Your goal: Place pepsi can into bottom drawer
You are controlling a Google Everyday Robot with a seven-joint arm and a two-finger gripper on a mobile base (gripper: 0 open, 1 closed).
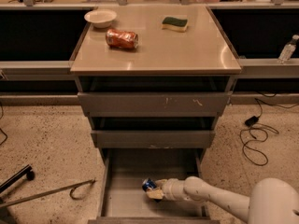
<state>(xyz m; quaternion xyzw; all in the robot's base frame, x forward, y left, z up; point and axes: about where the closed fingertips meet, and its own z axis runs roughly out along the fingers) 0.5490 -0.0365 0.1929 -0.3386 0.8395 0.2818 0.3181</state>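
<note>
The bottom drawer (126, 197) is pulled out at the foot of the grey cabinet, showing its flat grey floor. The pepsi can (149, 185), blue with a silver end, lies low in the drawer near its middle. My gripper (154, 190) reaches in from the right on a white arm and is at the can, its pale fingers closed around it. Whether the can rests on the floor or hangs just above it cannot be told.
On the cabinet top lie an orange-red soda can (121, 38), a white bowl (100, 17) and a green sponge (174, 23). Two shallower drawers (149, 104) sit above. A metal rod (46, 194) lies on the floor left; cables (254, 139) lie right.
</note>
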